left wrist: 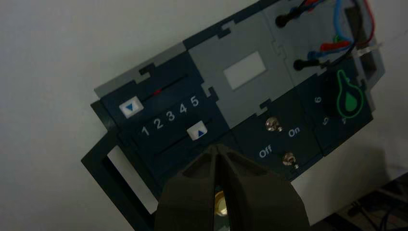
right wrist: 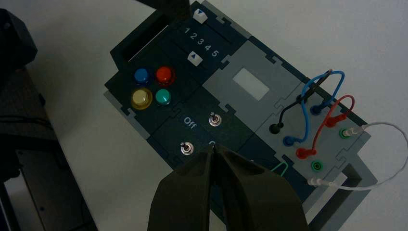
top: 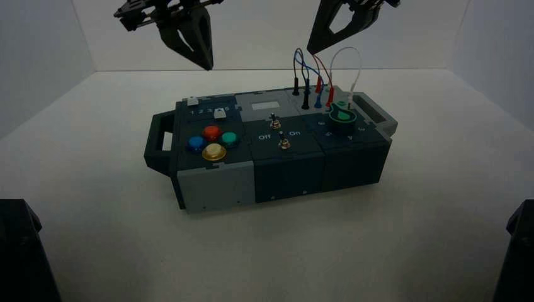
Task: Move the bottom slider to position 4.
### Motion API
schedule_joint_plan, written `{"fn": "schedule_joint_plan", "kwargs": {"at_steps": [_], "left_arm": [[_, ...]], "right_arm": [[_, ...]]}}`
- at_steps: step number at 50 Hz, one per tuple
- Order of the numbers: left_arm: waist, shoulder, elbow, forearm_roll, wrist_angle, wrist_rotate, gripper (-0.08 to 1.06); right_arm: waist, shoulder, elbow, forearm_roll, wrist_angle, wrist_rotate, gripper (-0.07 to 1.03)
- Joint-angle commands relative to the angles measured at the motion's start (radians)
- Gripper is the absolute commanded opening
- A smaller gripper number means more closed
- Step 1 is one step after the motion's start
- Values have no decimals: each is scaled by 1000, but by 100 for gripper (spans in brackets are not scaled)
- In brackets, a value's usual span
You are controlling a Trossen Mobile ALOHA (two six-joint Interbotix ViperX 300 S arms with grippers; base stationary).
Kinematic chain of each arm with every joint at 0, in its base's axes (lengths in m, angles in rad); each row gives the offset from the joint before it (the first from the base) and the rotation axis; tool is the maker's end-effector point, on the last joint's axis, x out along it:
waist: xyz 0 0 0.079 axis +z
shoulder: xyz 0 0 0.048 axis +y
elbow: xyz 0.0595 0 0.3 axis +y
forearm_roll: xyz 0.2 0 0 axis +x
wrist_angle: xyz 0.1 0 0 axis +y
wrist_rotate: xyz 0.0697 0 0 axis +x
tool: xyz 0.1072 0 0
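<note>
**Both grippers high above the box, slider untouched**

Two arms hang over the far side of the box (top: 217, 179) from where I sit. My left gripper (top: 203, 61) floats above the slider corner with its fingers pressed together, touching nothing. My right gripper (top: 313, 47) hovers over the wires (top: 315, 69), tips likewise closed on nothing. On the left wrist view I see the bottom slider (left wrist: 197, 131) on its dark track, the white cap sitting below the printed row, about under position 4 (left wrist: 183, 109). Beside it are four coloured buttons (top: 213, 142).
</note>
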Motion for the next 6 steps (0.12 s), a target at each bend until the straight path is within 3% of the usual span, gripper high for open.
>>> {"fn": "schedule_joint_plan", "kwargs": {"at_steps": [1, 6], "left_arm": [[-3, -6, -43, 0, 6, 5, -3], [-5, -3, -51, 2, 12, 5, -3]], "right_arm": [[6, -18, -21, 2, 0, -6, -2], [6, -17, -23, 3, 0, -6, -2]]}}
